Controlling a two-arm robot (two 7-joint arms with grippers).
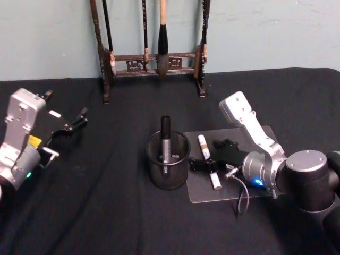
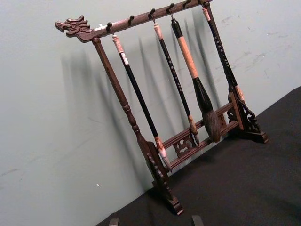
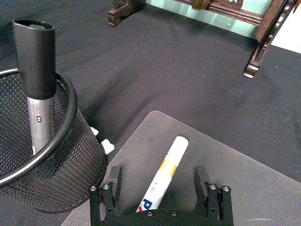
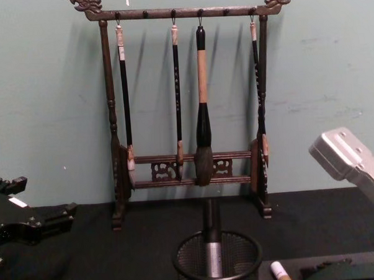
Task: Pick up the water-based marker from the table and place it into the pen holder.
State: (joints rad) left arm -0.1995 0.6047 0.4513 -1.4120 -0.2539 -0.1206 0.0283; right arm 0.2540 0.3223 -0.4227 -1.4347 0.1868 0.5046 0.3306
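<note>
Water-based marker (image 1: 203, 146): white barrel with an orange band, lying flat on the translucent mat (image 1: 212, 195). It sits just right of the pen holder (image 1: 168, 178), long axis running near to far.

Right gripper (image 1: 210, 164) is down over the marker's middle. Its fingers (image 3: 114, 181) are apart, one on each side of the barrel, with no contact that I can make out.

Step in hand, by my reading, is the grasp. To do it well:
- Close square across the barrel near its midpoint, so the marker won't swing on the lift.
- Keep the tips low enough to catch a round body without scraping the mat, which may slide on the black cloth (image 1: 106, 212).
- Lift straight up to clear the holder's solid rim, carry left, then tip the marker toward upright before letting go.
- A grey marker with a black cap (image 1: 166, 141) already stands in the mesh cup, so aim for the free side.

Left gripper (image 1: 71, 125) is parked far left with fingers apart, facing the wooden brush rack (image 1: 154, 58) at the far edge.
</note>
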